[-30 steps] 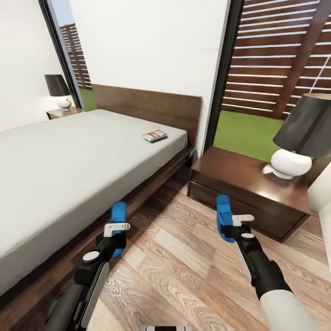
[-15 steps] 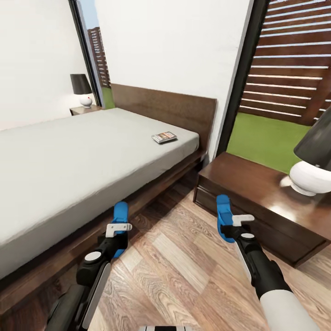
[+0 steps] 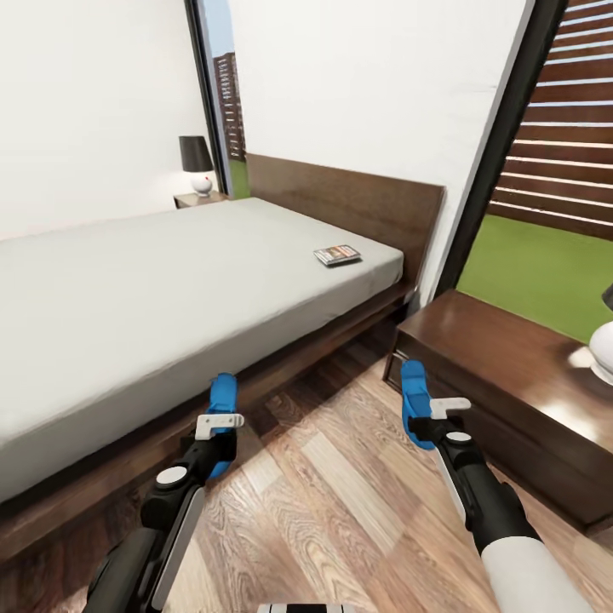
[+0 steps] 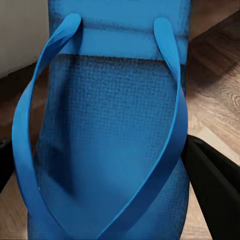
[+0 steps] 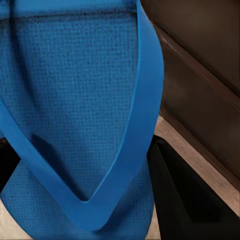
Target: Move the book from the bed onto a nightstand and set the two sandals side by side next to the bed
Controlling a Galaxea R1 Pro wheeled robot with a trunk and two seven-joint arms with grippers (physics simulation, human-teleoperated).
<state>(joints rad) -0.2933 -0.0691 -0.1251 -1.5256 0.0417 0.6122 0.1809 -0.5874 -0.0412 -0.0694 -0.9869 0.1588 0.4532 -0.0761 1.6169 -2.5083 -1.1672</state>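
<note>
A: Where is the book [image 3: 337, 254]?

B: It lies flat on the bed [image 3: 153, 289], near the corner by the headboard [image 3: 349, 200], on the side closest to the near nightstand [image 3: 502, 383].

A: And the blue sandals?

B: Each arm holds one. The left tool [image 3: 220, 426] is clamped on the left sandal [image 3: 222, 402], which sticks up just beside the bed's wooden frame, above the floor [image 3: 332, 502]. The right tool [image 3: 426, 417] is clamped on the right sandal [image 3: 413, 402], which sticks up in front of the near nightstand.

A: How do you know they are gripped?

B: In the left wrist view the left sandal [image 4: 107, 135] sits between two dark fingers [image 4: 215, 185], with its straps facing the camera. In the right wrist view the right sandal [image 5: 80, 115] sits the same way between dark fingers [image 5: 185, 200].

A: What else is in the room?

B: A far nightstand [image 3: 200, 199] stands at the other side of the bed, with a dark-shaded lamp [image 3: 197, 162] on top. A white lamp base [image 3: 603, 347] sits at the right edge of the near nightstand. Behind it, a window shows green grass [image 3: 536, 272] and a wooden fence [image 3: 558, 145].
</note>
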